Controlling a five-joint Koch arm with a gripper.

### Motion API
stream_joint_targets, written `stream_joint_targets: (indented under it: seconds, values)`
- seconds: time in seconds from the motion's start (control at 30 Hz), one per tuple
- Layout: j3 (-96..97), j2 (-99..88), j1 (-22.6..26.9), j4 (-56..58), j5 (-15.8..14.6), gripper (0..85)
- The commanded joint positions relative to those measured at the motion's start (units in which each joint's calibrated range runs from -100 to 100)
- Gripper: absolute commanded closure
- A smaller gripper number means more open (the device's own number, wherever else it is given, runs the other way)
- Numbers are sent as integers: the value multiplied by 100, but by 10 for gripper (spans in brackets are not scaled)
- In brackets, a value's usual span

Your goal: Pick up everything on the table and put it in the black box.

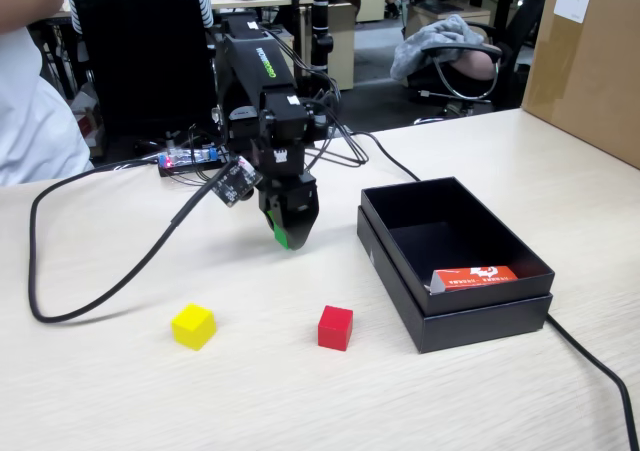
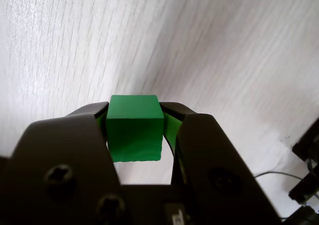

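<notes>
From my end, in the fixed view the box [image 1: 455, 261] sits on the right side of the table [image 1: 120, 401], with a flat carton [image 1: 476, 277] lying inside it against the near wall. Two cubes rest on the table left of the box: one cube [image 1: 335, 327] close to it, the other cube [image 1: 193, 325] further left. My gripper [image 1: 287, 233] hangs behind and between them, off the table, a third cube [image 2: 134, 127] clamped between its jaws. A cable [image 1: 90, 271] loops along the left.
</notes>
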State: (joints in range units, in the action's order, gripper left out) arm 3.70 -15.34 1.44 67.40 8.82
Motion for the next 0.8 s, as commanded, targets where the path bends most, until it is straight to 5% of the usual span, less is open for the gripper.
stream_joint_targets:
  seconds: [0.0, 0.23, 0.4, 0.77]
  values:
    - [-578, -1444, 132, 271, -259, 846]
    - [-1530, -2626, 850, 271, -1001, 846]
    - [-2917, -1363, 1538, 271, -1709, 846]
    - [-4984, 2045, 1621, 262, -1851, 846]
